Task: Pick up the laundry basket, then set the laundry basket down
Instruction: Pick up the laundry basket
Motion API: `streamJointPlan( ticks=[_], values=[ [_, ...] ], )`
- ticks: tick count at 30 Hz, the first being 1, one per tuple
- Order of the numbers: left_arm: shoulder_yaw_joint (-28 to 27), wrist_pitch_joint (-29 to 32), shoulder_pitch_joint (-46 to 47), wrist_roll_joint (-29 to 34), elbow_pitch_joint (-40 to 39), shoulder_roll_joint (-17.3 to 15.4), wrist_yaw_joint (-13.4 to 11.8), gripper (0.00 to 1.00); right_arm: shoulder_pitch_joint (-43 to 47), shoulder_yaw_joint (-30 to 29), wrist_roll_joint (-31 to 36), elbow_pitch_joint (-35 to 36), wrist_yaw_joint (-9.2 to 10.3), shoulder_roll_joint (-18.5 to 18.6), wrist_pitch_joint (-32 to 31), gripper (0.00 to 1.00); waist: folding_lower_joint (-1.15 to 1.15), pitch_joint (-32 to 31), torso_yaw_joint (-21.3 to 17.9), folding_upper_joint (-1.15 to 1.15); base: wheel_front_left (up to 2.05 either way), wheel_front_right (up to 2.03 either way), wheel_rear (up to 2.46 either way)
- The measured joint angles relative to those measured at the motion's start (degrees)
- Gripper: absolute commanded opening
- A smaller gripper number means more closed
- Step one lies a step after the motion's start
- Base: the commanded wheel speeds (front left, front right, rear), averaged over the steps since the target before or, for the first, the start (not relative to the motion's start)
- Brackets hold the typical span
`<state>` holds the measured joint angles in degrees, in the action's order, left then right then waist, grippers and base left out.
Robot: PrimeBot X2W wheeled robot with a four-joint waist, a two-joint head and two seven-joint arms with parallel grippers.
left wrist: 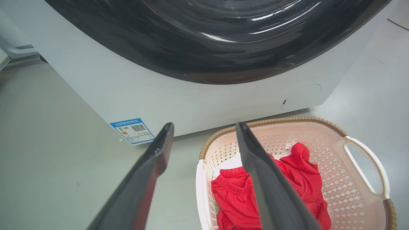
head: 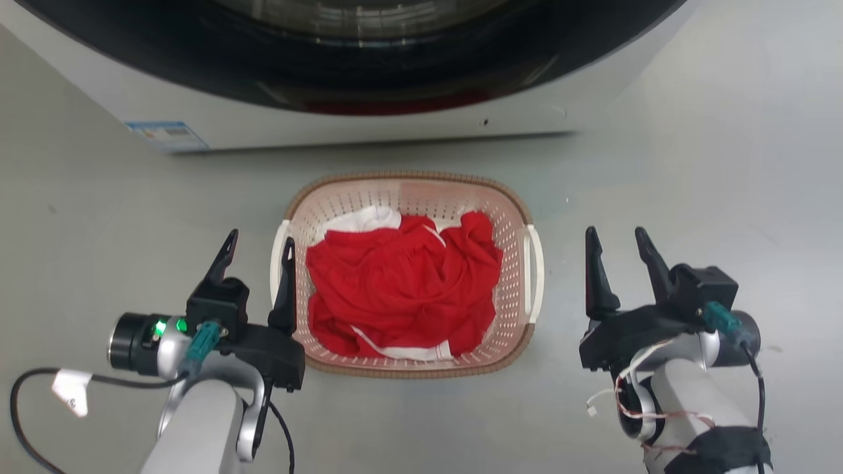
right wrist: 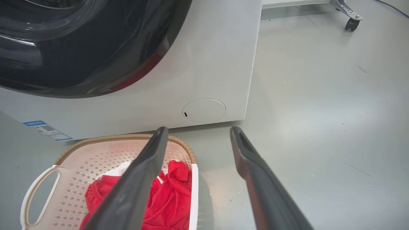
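One laundry basket (head: 510,299) sits on the grey floor (head: 691,164), just in front of one white washing machine (head: 395,125) with a dark round door (head: 369,59). The basket is pale pink with holes in its sides. It has one brown rim (head: 408,176) round the top and two white handles — one on its left side (head: 275,263), one on its right (head: 535,270). Inside lies a crumpled heap of red cloth (head: 402,283) with white trim; how many pieces it is cannot be told.

Two grippers flank the basket, each with two dark fingers. The left gripper (head: 259,241) is spread wide with nothing between its fingers. In the head view its inner finger (head: 286,289) lies across the left handle. In the left wrist view that handle shows in the gap, with one finger over the floor and one over the red cloth. Whether the finger touches the handle cannot be told. The right gripper (head: 616,234) is also spread wide and holds nothing — it stands just beside the right handle, apart from it, over bare floor.

On the machine's front there is one blue-edged label (head: 168,135) at the lower left and one round cap (right wrist: 204,110) at the lower right. One caster (right wrist: 351,23) stands on the floor well beyond the machine's corner.
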<state>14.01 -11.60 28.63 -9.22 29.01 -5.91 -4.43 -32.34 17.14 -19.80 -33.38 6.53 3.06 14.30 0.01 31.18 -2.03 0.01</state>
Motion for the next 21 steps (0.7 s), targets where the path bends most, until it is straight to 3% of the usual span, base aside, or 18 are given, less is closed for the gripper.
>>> streamJointPlan(
  ticks=[21],
  values=[
    [-0.5, 0.9, 9.6, -1.8, 14.4, 2.0, 1.5, 1.00, -9.3, 3.5, -3.6, -12.5, -1.09, 0.2, 0.2, 1.00, -0.01, 12.0, 1.2, 0.00, 0.00, 0.00, 0.00]
  ],
)
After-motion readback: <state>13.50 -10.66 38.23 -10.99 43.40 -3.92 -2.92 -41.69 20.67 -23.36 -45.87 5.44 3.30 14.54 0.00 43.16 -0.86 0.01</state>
